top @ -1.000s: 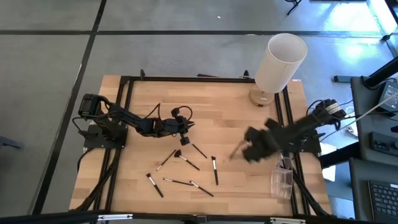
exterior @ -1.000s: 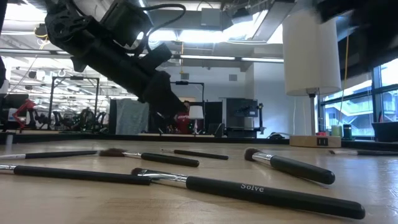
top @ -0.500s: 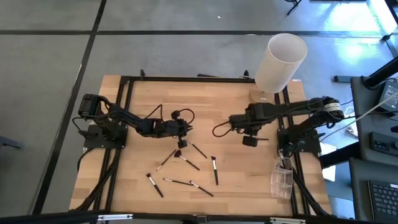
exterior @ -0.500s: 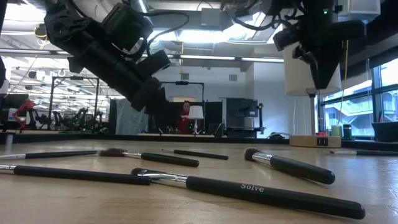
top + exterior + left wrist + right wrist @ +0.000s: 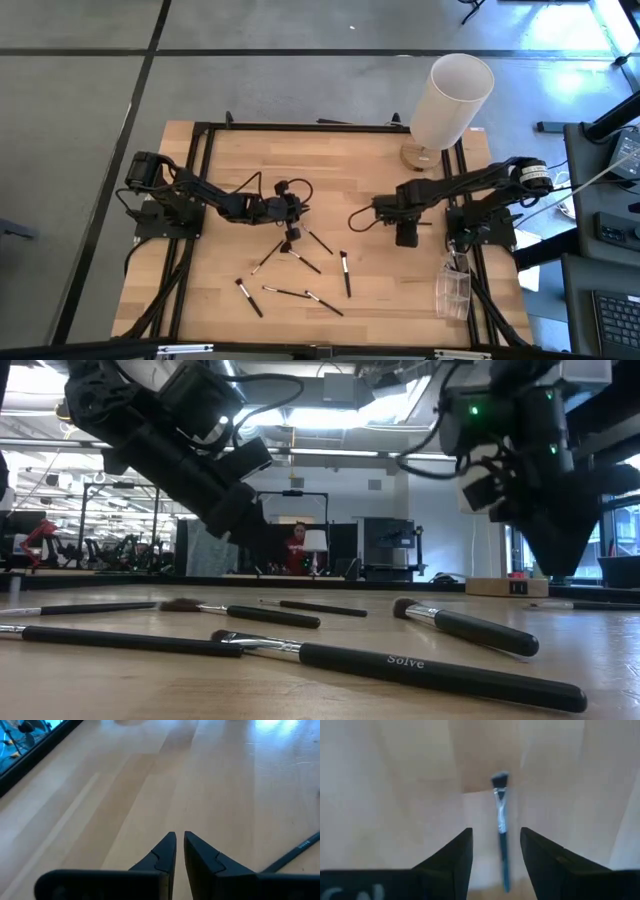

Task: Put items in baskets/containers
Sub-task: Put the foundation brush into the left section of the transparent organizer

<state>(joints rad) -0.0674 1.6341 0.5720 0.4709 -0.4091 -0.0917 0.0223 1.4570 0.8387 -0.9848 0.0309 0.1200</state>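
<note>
Several thin makeup brushes [image 5: 300,262] lie flat on the wooden table, near its middle and toward the near edge; the low view shows them close up [image 5: 400,665]. One more brush [image 5: 501,827] lies under my right gripper [image 5: 496,845], which points straight down with its open fingers standing on either side of the brush, above the table [image 5: 560,565]. My left gripper [image 5: 180,842] is shut with nothing between its fingers and slants down over the table near the brush group [image 5: 292,232]. The clear box [image 5: 452,290] stands at the near right.
A tall white cylinder [image 5: 450,100] on a round wooden base stands at the far right corner. A black frame [image 5: 300,128] runs along the table's edges. Bare wood [image 5: 350,170] lies between the two arms and toward the far edge.
My right gripper has turned to point straight down and sunk close to the table over one brush.
</note>
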